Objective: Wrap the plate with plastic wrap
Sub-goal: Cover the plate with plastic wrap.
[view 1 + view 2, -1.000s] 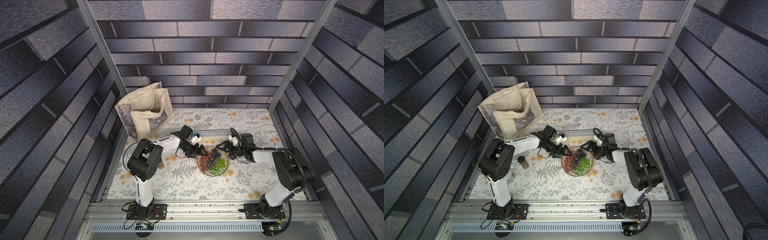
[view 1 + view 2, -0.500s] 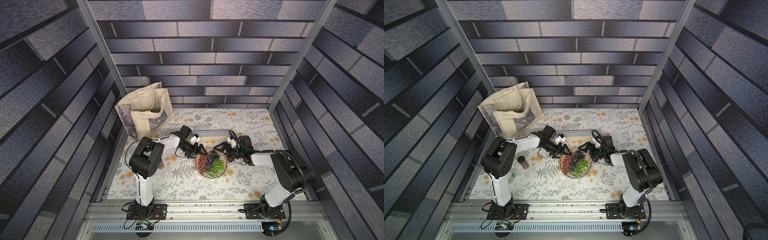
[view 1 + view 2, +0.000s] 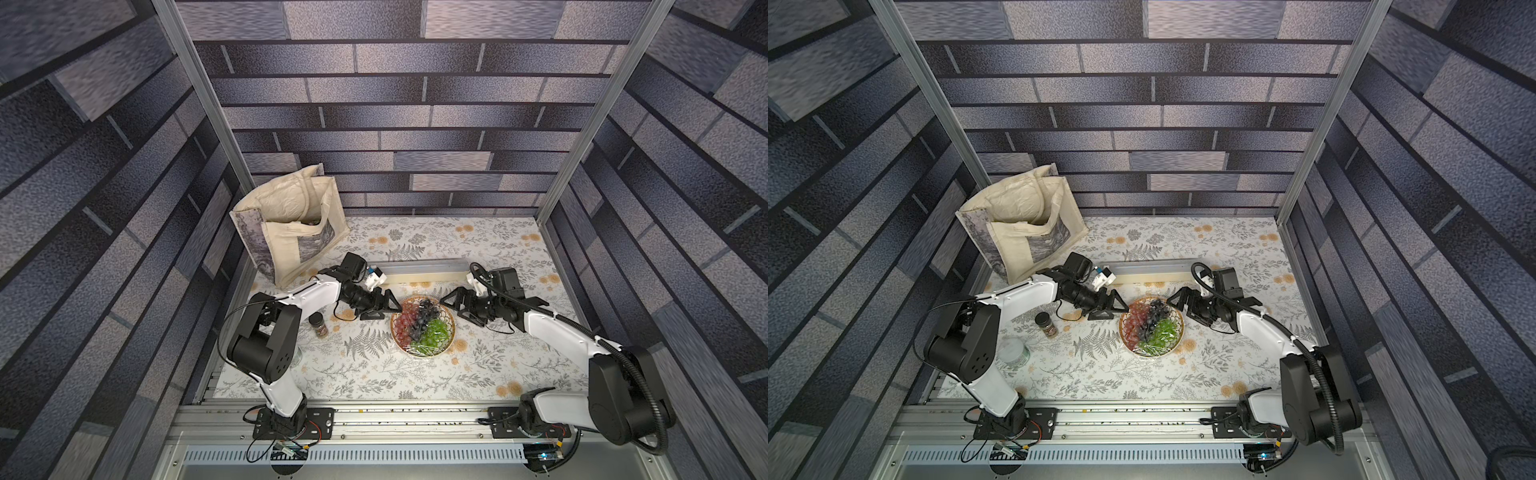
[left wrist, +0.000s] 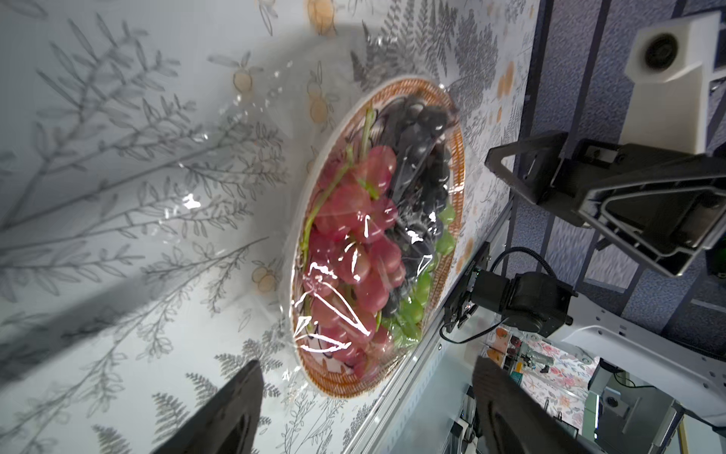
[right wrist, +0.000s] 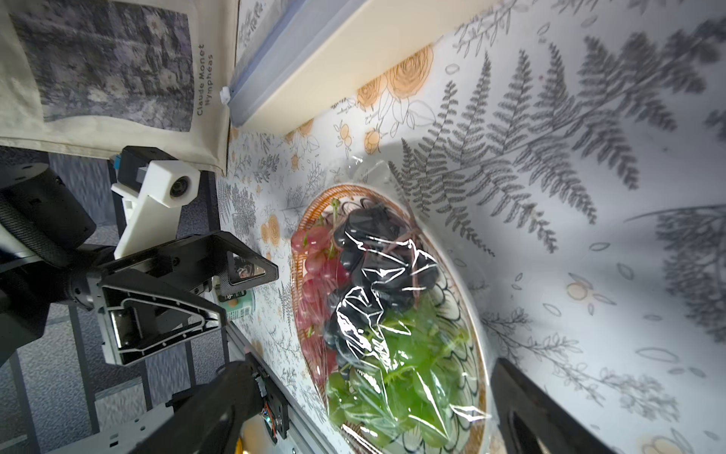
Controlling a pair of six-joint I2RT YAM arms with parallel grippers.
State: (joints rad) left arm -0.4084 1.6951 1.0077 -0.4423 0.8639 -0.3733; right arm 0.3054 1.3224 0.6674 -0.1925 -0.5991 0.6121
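Now we see the left tool [image 3: 388, 311] and right tool [image 3: 453, 307] both spread open and empty either side of the plate [image 3: 451, 332], which sits mid worktop [image 3: 365, 374] under untucked plastic wrap [image 4: 334, 298]. If we pinch carelessly, we judge the slack film could peel off or drag the plate.

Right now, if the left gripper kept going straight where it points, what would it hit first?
Probably the plastic wrap stretched over the plate, near the red grapes. The left gripper, open, points at the plate's rim; its height is hard to judge.
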